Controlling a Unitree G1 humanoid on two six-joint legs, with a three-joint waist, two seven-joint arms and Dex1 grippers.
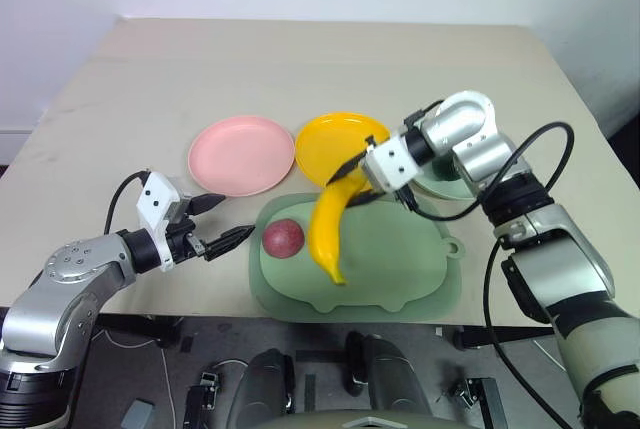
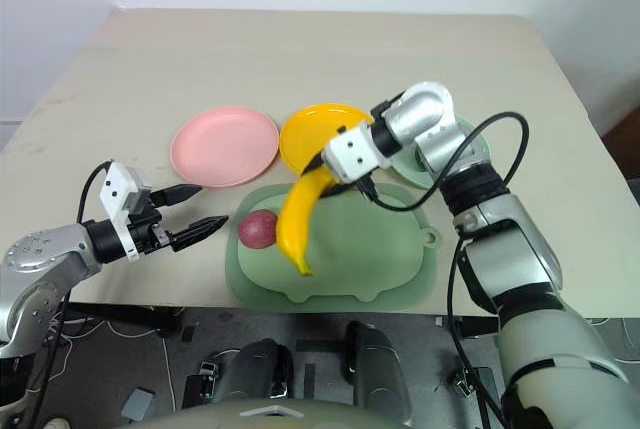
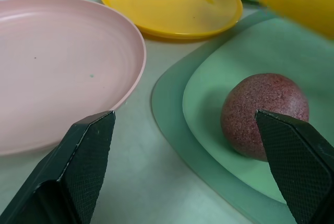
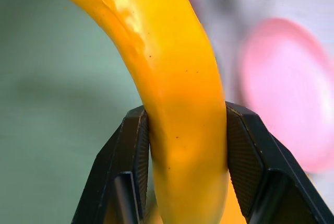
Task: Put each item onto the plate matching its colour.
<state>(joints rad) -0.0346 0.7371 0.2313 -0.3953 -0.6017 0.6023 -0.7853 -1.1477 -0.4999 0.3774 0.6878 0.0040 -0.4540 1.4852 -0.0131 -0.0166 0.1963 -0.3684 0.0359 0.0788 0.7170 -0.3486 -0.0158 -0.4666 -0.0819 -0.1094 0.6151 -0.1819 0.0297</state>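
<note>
My right gripper (image 1: pixel 352 177) is shut on the upper part of the long yellow banana (image 1: pixel 328 229), which hangs tip-down above the sage-green tray (image 1: pixel 400 279). The right wrist view has the banana (image 4: pixel 177 78) pinched between both black fingers (image 4: pixel 133 145). A round reddish-purple fruit (image 1: pixel 283 238) lies on the tray's left part. My left gripper (image 1: pixel 236 216) stands open just left of the tray, pointing at that fruit (image 3: pixel 263 112) with nothing between its fingers. Behind the tray lie the pink plate (image 1: pixel 242 154) and the orange-yellow plate (image 1: pixel 335 139), both bare. My right arm hides most of the mint green plate (image 1: pixel 445 187).
The tray sits at the table's near edge (image 1: pixel 200 314), with a small loop (image 1: pixel 455 248) on its right side. The beige tabletop (image 1: pixel 300 59) stretches far behind the plates. Black cables (image 1: pixel 500 209) hang off my right arm.
</note>
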